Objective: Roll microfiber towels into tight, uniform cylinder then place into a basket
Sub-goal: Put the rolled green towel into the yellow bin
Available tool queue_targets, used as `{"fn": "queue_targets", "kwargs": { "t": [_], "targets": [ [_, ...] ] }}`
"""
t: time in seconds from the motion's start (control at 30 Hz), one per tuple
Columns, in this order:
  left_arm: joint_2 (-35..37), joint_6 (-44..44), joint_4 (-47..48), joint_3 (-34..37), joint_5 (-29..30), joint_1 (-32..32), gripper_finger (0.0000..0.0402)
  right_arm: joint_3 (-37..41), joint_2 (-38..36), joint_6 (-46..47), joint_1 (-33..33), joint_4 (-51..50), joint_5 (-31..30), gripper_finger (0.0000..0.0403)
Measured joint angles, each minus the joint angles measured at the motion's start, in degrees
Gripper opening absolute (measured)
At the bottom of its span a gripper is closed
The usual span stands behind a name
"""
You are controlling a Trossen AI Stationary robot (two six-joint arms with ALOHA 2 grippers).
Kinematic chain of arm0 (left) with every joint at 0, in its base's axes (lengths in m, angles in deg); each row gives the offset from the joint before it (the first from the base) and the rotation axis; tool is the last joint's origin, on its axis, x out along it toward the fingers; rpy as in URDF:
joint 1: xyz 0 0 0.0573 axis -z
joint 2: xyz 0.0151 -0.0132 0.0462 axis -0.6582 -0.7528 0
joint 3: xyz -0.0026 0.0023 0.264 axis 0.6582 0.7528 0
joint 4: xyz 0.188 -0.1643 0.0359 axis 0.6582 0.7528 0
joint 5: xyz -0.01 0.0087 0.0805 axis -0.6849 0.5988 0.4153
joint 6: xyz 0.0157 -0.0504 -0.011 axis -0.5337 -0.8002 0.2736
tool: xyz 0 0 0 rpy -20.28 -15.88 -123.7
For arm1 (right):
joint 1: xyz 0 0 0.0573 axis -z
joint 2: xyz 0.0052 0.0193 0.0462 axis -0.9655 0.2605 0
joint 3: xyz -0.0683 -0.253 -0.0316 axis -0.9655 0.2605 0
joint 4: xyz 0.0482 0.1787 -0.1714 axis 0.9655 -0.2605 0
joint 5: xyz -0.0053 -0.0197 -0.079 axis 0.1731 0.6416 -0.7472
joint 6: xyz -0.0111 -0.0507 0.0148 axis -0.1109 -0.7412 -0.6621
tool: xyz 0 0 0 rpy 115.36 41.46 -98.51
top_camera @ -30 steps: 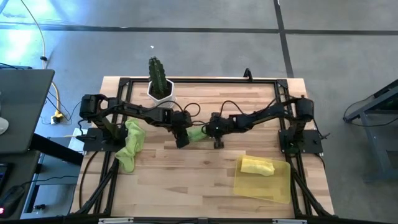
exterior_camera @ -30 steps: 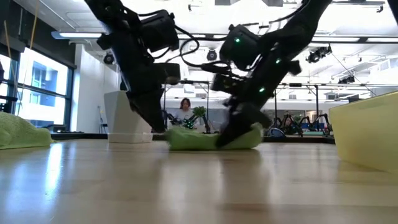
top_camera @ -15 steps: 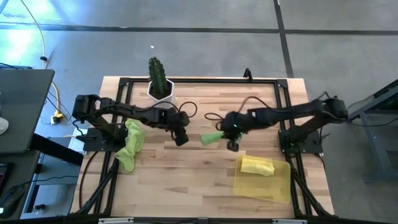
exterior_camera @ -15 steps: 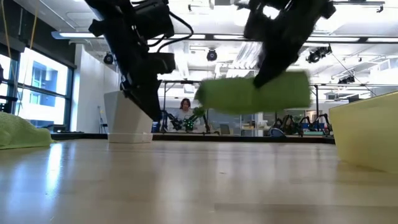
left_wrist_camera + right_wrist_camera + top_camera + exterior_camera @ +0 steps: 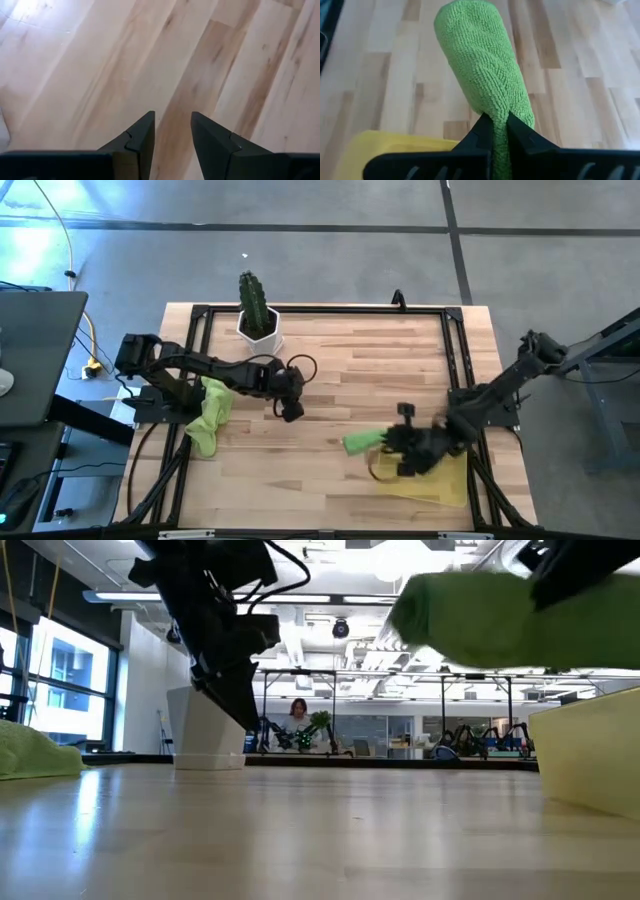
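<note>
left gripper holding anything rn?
No: the left gripper has open fingers with only the bare wooden table showing between them.

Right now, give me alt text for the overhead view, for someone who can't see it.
The right tool holds a rolled lime green towel above the wooden table, at the edge of the yellow basket. The left tool hovers empty near the middle, an unrolled green towel lies at the left edge, and a potted cactus stands at the back.
</note>
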Motion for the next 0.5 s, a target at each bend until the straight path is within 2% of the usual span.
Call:
{"fn": "queue_targets", "kwargs": {
  "t": [0.13, 0.23, 0.37, 0.5],
  "targets": [
    [0.01, -2.76, 0.14, -0.02, 1.8, 2.15, 0.0115, -0.09, 1.65, 7.97, -8.31, -1.12, -6.03, 0.0],
    [0.01, -4.8, 0.06, -0.02, 3.32, 3.79, 0.0115, -0.09, 5.21, 12.26, -13.09, -2.86, -6.81, 0.0],
    [0.0, -7.81, -0.29, -0.04, 4.21, 5.86, 0.0115, -0.07, 11.33, 18.49, -17.15, -4.08, -6.72, 0.0],
    [0.01, -10.92, -0.15, -0.04, 4.22, 7.93, 0.0115, -0.09, 16.5, 24.85, -20.02, -4.43, -2.28, 0.0]
  ]
}}
